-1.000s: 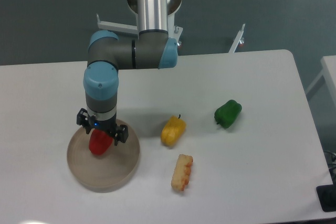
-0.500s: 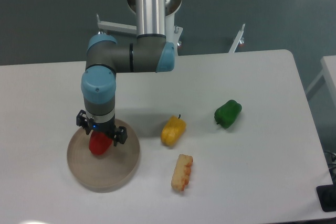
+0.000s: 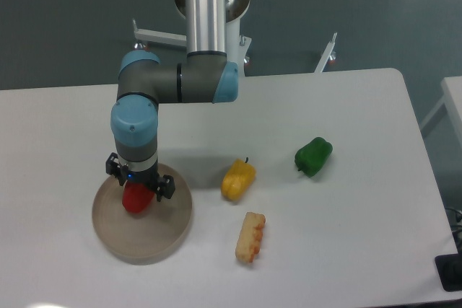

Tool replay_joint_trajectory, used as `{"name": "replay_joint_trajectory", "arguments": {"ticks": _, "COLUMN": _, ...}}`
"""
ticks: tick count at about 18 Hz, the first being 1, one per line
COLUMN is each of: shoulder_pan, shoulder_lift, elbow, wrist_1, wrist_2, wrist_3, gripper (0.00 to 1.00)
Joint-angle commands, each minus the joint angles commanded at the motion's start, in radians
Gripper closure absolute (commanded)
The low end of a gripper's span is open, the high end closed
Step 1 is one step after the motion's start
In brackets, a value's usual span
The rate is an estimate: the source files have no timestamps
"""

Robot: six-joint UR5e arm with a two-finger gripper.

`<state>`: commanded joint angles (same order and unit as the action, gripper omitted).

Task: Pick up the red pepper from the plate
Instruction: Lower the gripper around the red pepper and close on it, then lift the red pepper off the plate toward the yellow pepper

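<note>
The red pepper (image 3: 136,199) lies on the left half of the round beige plate (image 3: 155,239) at the table's front left. My gripper (image 3: 138,187) points straight down, directly over the pepper and down on its top. The black gripper fingers show on either side of the pepper's top, and the jaws are open, not closed on the pepper. The pepper still looks to be resting on the plate.
A yellow pepper (image 3: 237,179) lies right of the plate. A green pepper (image 3: 313,156) lies farther right. A tan and orange corn-like piece (image 3: 250,236) lies in front of the yellow pepper. The arm's base stands at the table's back edge.
The arm's upper joints have shifted slightly left. The gripper stays over the red pepper, which has hardly moved on the plate.
</note>
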<state>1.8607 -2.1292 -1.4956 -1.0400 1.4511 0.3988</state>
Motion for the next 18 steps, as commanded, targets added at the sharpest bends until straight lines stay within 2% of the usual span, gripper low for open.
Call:
{"name": "replay_joint_trajectory", "arguments": {"ticks": 4, "shoulder_pan": 0.0, "shoulder_lift": -0.002, "elbow": 0.0, "wrist_1": 0.0, "wrist_2": 0.0, "wrist_3": 0.003, "gripper": 0.0}}
{"name": "replay_joint_trajectory", "arguments": {"ticks": 6, "shoulder_pan": 0.0, "shoulder_lift": -0.002, "elbow": 0.002, "wrist_1": 0.0, "wrist_2": -0.002, "wrist_3": 0.002, "gripper": 0.1}}
{"name": "replay_joint_trajectory", "arguments": {"ticks": 7, "shoulder_pan": 0.0, "shoulder_lift": -0.002, "elbow": 0.003, "wrist_1": 0.0, "wrist_2": -0.002, "wrist_3": 0.003, "gripper": 0.19}}
{"name": "replay_joint_trajectory", "arguments": {"ticks": 10, "shoulder_pan": 0.0, "shoulder_lift": -0.002, "elbow": 0.002, "wrist_1": 0.0, "wrist_2": -0.003, "wrist_3": 0.009, "gripper": 0.33}}
{"name": "replay_joint_trajectory", "arguments": {"ticks": 14, "shoulder_pan": -0.002, "shoulder_lift": 0.002, "elbow": 0.0, "wrist_1": 0.0, "wrist_2": -0.005, "wrist_3": 0.011, "gripper": 0.41}}
{"name": "replay_joint_trajectory", "arguments": {"ticks": 18, "shoulder_pan": -0.002, "shoulder_lift": 0.008, "elbow": 0.003, "wrist_1": -0.002, "wrist_2": -0.008, "wrist_3": 0.012, "gripper": 0.43}}
